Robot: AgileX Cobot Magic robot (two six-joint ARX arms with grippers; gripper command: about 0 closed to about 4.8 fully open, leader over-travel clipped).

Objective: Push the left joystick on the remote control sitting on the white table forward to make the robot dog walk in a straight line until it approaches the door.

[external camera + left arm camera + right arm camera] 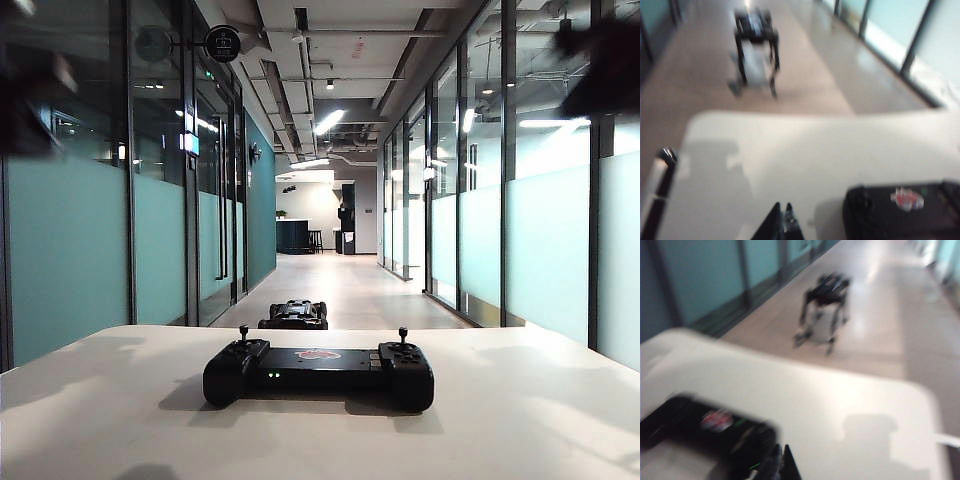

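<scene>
1. The left hand (782,220), fingers together and empty, hangs above the white surface (520,420).
2. The left joystick (243,330) tops the remote control (318,372); a glancing press could shove the controller.
3. The robot dog (294,314) waits beyond.
4. The right hand (782,460) is closed, empty.

No text, number or brand name can be read in any view. The remote control (318,372) on the tabletop (520,420) bears a red-and-white centre logo (318,355), but its lettering, if any, is too small in the exterior view and too blurred in both wrist views to make out. A round dark sign (222,43) hangs from a bracket high on the corridor's left wall, carrying a pale pictogram that cannot be deciphered.
</scene>
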